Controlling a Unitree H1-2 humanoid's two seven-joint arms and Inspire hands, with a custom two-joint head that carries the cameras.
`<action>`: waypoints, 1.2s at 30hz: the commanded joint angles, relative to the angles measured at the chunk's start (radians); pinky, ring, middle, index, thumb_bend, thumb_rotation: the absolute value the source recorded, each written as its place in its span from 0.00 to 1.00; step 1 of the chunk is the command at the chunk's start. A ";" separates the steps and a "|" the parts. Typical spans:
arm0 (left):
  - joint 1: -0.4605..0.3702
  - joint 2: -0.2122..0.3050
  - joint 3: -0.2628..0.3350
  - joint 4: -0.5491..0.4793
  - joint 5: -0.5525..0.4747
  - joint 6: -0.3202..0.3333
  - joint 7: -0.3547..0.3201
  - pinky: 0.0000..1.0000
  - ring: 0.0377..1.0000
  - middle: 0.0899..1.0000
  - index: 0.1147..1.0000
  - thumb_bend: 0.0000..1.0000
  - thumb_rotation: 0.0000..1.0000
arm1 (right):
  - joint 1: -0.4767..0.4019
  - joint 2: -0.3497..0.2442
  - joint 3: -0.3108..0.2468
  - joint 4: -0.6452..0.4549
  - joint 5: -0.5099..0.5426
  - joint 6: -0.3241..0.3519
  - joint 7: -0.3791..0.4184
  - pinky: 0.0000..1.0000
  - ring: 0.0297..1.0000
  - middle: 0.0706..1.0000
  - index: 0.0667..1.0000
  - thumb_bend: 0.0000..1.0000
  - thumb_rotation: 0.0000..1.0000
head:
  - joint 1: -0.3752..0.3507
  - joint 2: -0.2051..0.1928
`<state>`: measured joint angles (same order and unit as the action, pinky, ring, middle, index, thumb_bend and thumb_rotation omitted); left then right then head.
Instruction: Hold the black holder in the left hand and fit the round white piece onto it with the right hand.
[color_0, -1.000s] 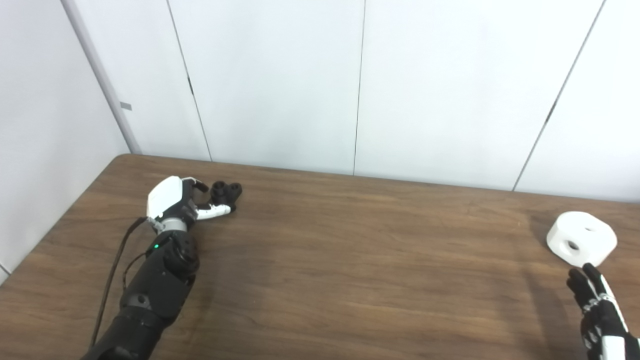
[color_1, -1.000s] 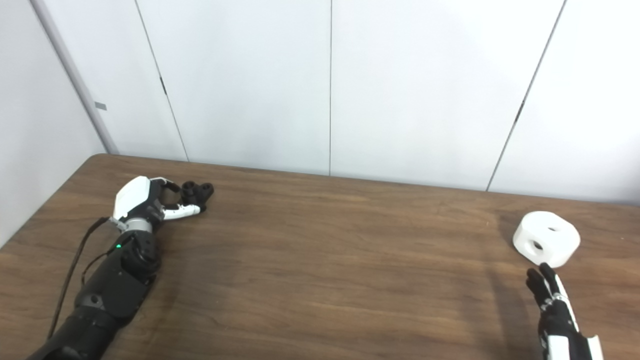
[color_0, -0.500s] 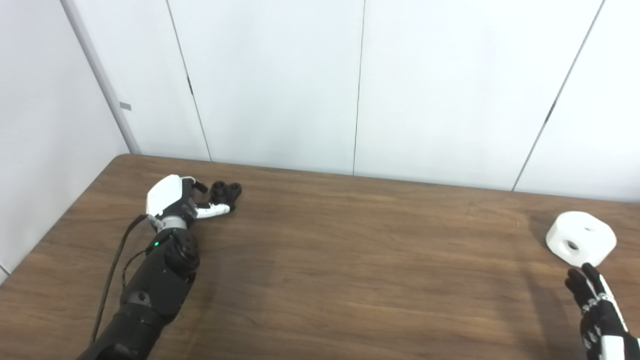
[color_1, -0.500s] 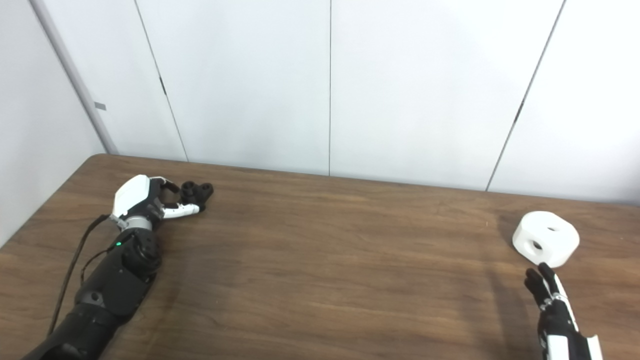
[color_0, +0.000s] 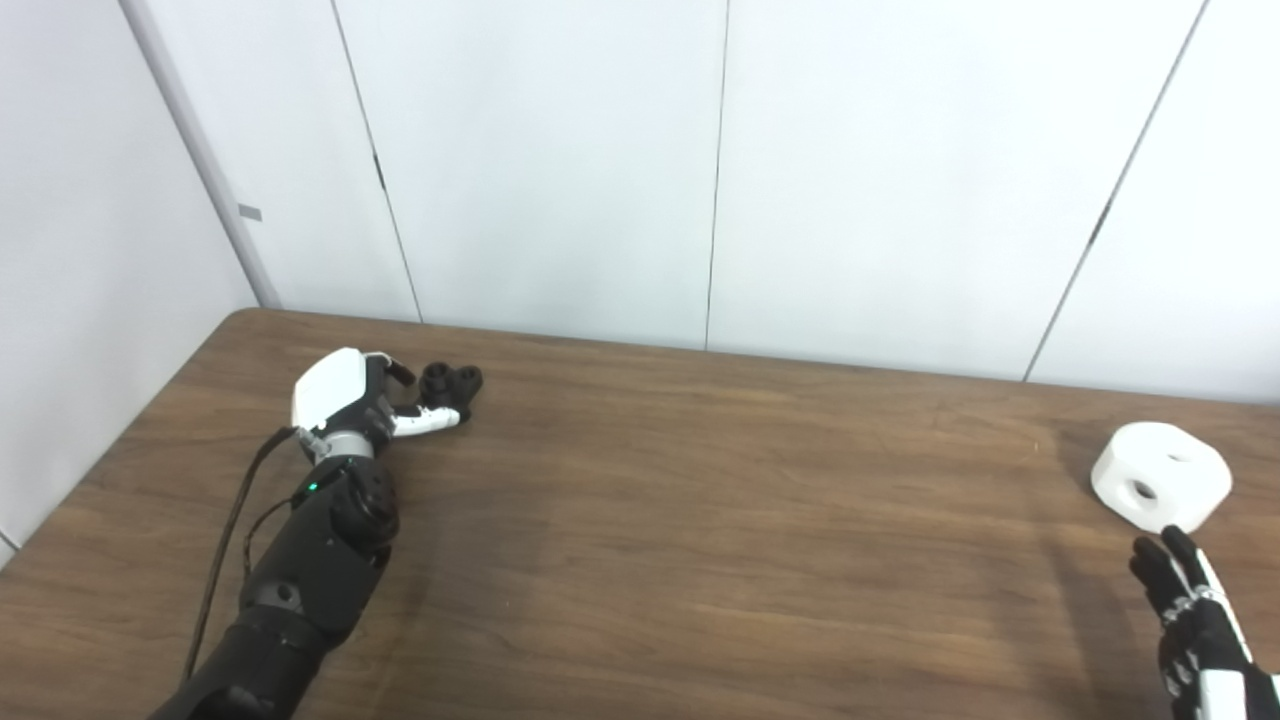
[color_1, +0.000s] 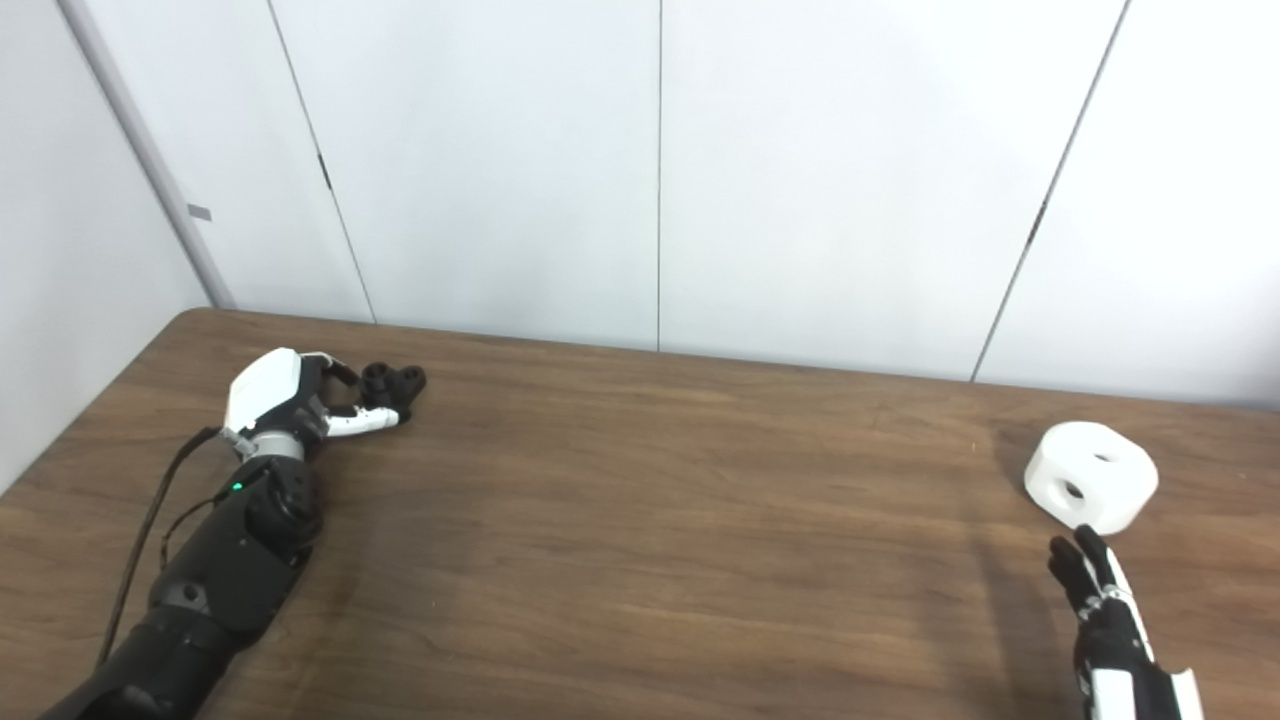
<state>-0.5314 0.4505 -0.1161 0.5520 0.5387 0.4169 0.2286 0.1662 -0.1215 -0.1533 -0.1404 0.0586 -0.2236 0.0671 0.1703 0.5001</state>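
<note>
Little of the task looks done: the left hand (color_0: 345, 400), white-backed with fingers curled but apart, lies on the brown wooden table (color_0: 700, 520) with the small knobbly black plastic holder (color_0: 450, 384) at its fingertips, touched perhaps but not lifted or gripped. The round white piece with holes in it (color_0: 1161, 475) rests on the table just beyond the fingertips of the right hand (color_0: 1195, 625), which is spread flat and holds nothing. Both pick-ups and the fitting itself appear left to do.

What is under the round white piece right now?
The white piece lies directly on the bare wooden table, nothing else visibly beneath it. Its underside is hidden. The right robot hand is beside it, not under.
</note>
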 joint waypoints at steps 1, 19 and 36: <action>-0.031 0.028 -0.006 -0.002 0.016 -0.003 -0.002 1.00 0.91 0.82 0.61 0.88 0.30 | 0.041 0.039 0.021 0.065 0.005 -0.006 -0.013 1.00 0.93 0.91 0.93 0.61 1.00 | 0.000 0.001; -0.028 0.017 0.030 0.041 -0.040 -0.125 0.032 0.84 0.83 0.72 0.42 0.52 0.05 | 0.043 0.040 0.023 0.060 0.009 -0.010 -0.011 1.00 0.94 0.92 0.95 0.57 1.00 | -0.004 -0.001; -0.002 0.013 0.033 0.000 -0.054 -0.157 -0.003 0.80 0.83 0.71 0.42 0.52 0.05 | 0.050 0.044 0.027 0.045 0.007 -0.004 -0.017 1.00 0.94 0.92 0.94 0.57 1.00 | -0.016 0.004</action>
<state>-0.5238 0.4530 -0.0829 0.5761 0.4995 0.2736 0.2456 0.1704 -0.1213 -0.1520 -0.1451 0.0513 -0.2250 0.0566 0.1549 0.5031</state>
